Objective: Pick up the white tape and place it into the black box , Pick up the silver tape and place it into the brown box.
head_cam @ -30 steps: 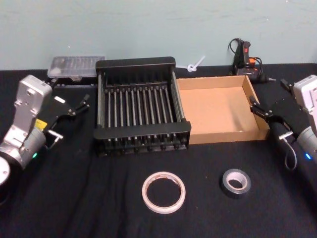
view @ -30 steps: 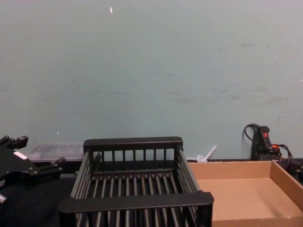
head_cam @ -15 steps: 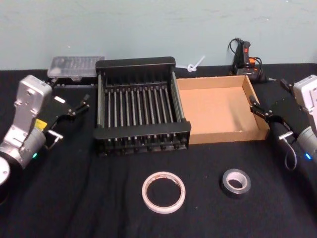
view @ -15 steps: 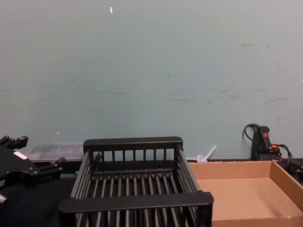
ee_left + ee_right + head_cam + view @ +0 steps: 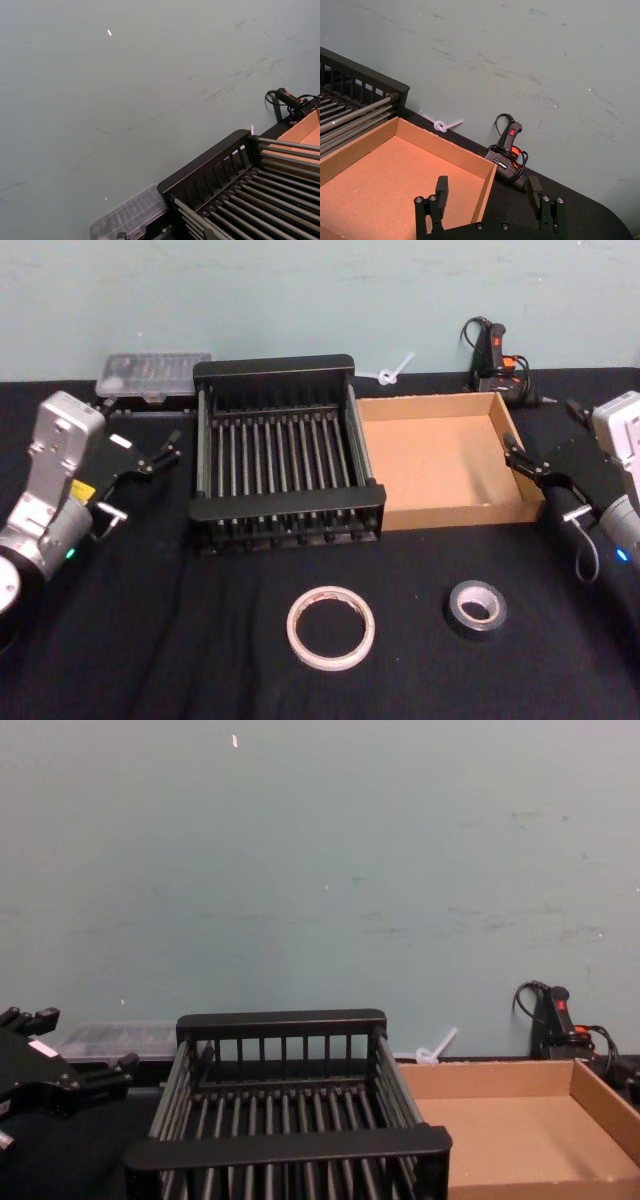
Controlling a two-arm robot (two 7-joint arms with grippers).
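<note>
Both end effectors hang empty at the sides of the desk (image 5: 150, 660): the left end effector (image 5: 150, 452) beside the black box (image 5: 283, 508), the right end effector (image 5: 540, 472) at the outer wall of the brown box (image 5: 455, 512), its fingers spread wide; the left one looks parted too. On the near, bare part of the desk lie the white tape (image 5: 330, 628) and, well apart to its right, the silver tape (image 5: 476, 608), both flat. I think the risk is that a finger slides on the thin white ring instead of getting under it, or that the right arm catches the cardboard wall. Around both rolls there is free room for coming down.
</note>
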